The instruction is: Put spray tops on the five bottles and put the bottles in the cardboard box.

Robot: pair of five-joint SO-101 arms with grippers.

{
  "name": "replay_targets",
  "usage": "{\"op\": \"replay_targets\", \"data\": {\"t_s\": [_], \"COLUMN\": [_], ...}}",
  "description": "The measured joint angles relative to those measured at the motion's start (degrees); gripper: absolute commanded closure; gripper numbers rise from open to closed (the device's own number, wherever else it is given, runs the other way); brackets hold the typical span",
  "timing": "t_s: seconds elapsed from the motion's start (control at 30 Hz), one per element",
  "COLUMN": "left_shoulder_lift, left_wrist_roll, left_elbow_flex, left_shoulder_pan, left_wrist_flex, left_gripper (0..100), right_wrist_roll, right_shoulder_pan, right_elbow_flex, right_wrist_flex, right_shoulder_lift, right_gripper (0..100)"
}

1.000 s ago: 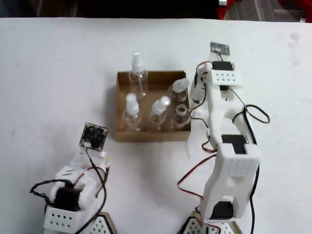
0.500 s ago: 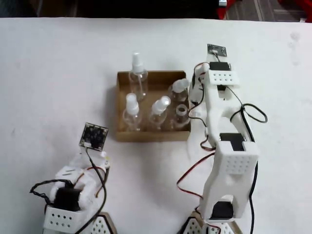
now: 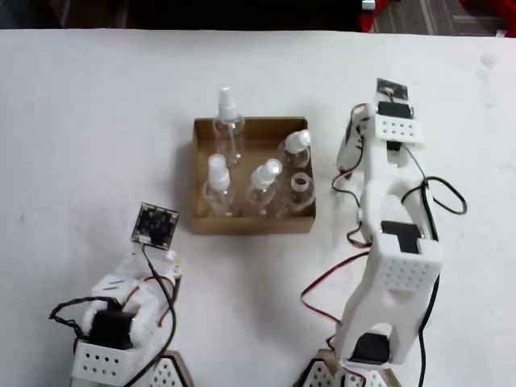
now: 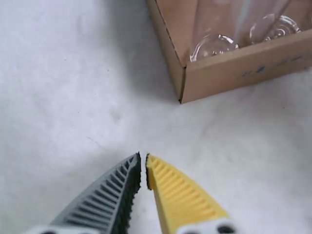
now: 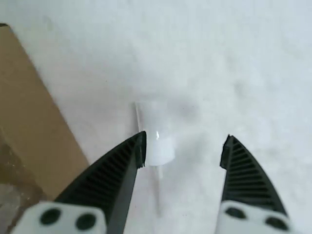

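The cardboard box (image 3: 201, 222) sits mid-table with clear bottles standing in it. Several wear white spray tops, such as the tall one at the back (image 3: 229, 129); the bottle in the near right corner (image 3: 300, 190) has a bare neck. A loose spray top (image 5: 157, 141) with its thin tube lies flat on the table beside the box wall (image 5: 34, 122). My right gripper (image 5: 184, 142) is open above it, one black finger (image 5: 122, 165) overlapping the top's edge. My left gripper (image 4: 143, 165) is shut and holds nothing, low over the table near a box corner (image 4: 219, 73).
The right arm (image 3: 387, 242) stretches along the box's right side, trailing red and black cables. The left arm (image 3: 121, 310) is folded at the near left. White table lies open to the left of and behind the box.
The right arm has swung to the right, away from the box's right wall. The left arm and the bottles have not moved.
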Motion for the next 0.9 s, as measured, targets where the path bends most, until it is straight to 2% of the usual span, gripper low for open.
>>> {"op": "replay_targets", "data": {"t_s": [0.2,0.63,0.83,0.9], "left_shoulder_lift": [0.00,0.00,0.00,0.00], "left_wrist_roll": [0.00,0.00,0.00,0.00], "left_elbow_flex": [0.00,0.00,0.00,0.00], "left_shoulder_pan": [0.00,0.00,0.00,0.00], "left_wrist_flex": [0.00,0.00,0.00,0.00], "left_gripper": [98,98,98,98], "right_wrist_roll": [-5.36,-4.22,-3.25,-3.16], "right_shoulder_pan": [-2.20,-1.76,0.18,1.05], "right_elbow_flex": [0.00,-3.08,-7.03,-8.70], "right_wrist_flex": [-2.55,-5.54,-5.19,-4.22], "right_shoulder_lift": [-0.88,7.30,10.37,10.55], "right_gripper": [77.2,77.9,99.1,96.4]}}
